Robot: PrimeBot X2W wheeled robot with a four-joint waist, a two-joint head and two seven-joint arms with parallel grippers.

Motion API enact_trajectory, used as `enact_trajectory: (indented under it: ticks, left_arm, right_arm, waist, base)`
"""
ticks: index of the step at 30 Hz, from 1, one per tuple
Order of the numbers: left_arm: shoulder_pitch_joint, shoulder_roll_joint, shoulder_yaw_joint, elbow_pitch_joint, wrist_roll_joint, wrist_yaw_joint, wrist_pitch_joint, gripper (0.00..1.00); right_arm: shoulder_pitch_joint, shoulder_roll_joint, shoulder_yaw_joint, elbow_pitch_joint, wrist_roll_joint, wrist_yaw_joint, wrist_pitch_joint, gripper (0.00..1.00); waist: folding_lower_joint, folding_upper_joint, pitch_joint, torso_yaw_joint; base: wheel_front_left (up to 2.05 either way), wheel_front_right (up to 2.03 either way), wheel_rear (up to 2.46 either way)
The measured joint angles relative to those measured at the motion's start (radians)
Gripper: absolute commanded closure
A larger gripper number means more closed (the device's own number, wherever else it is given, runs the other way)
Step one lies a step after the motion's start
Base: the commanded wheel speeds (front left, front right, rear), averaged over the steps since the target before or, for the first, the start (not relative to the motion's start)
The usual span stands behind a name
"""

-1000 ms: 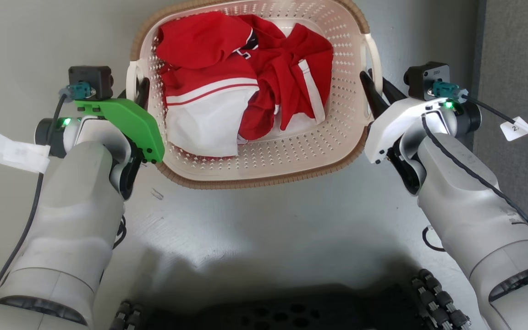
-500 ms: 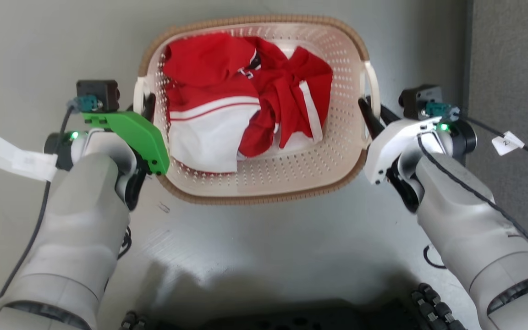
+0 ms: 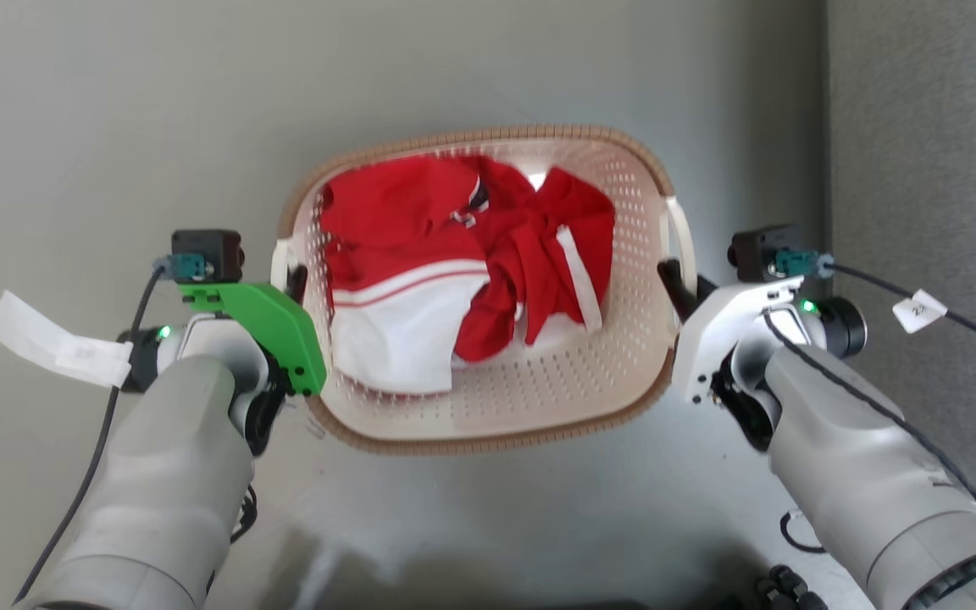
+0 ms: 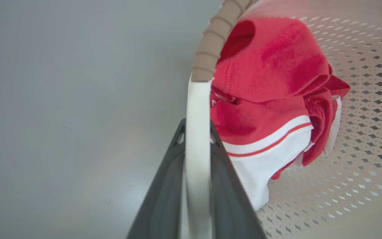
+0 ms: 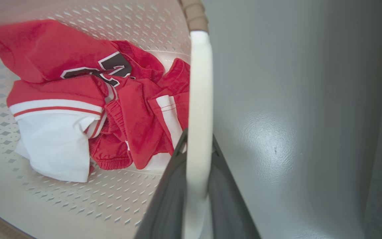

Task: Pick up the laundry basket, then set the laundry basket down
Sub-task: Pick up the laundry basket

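**Clerk:** Largest item?

**Keeper:** Smooth pale grey floor [image 3: 115, 127], slightly glossy. A darker grey textured strip [image 3: 920, 169] runs along its right side.

**Clerk:** Next?

**Keeper:** Cream-white perforated plastic laundry basket [image 3: 488, 440], a rounded rectangle with a brown woven-look rim. It sits mid-frame in the head view, between the two arms, with one handle turned towards each gripper. Whether its base touches the floor cannot be told.

**Clerk:** Contents?

**Keeper:** Crumpled red and white fabric garments [image 3: 454, 280], heaped over most of the basket's bottom. The near part of the bottom is bare. One red piece carries dark lettering edged in white, seen from the right wrist.

**Clerk:** Grippers?

**Keeper:** Left gripper [image 4: 196, 127], two long dark fingers, is closed tight on the white plastic left handle [image 4: 197, 99]. One finger is on the outer face and one on the basket side, and the handle rises straight up between them. Right gripper [image 5: 198, 139] is clamped the same way on the white plastic right handle [image 5: 200, 83], with a finger pressed to each face. The left gripper is just beside the basket's left wall, the right gripper just beside its right wall.

**Clerk:** Smallest?

**Keeper:** A long white paper tag [image 3: 56, 352] on the left arm's cable. A small white label [image 3: 918, 311] on the right arm's cable.
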Motion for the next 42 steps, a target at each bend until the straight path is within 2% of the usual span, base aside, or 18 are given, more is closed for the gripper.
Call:
enact_trajectory:
  ticks: [26,42]
  left_arm:
    - [0.144,-0.004,-0.030,0.044,-0.148,0.000,0.220,1.00]
    - [0.193,-0.002,-0.036,0.060,-0.202,0.000,0.331,1.00]
  right_arm:
    - [0.153,0.009,0.084,0.019,0.186,0.011,0.199,1.00]
    - [0.209,0.011,0.119,0.024,0.264,0.011,0.304,1.00]
  waist:
    - [0.0000,0.0000,-0.292,-0.028]
    - [-0.0001,0.0001,-0.478,-0.044]
  base:
    - [0.00,0.00,0.00]
    - [0.00,0.00,0.00]
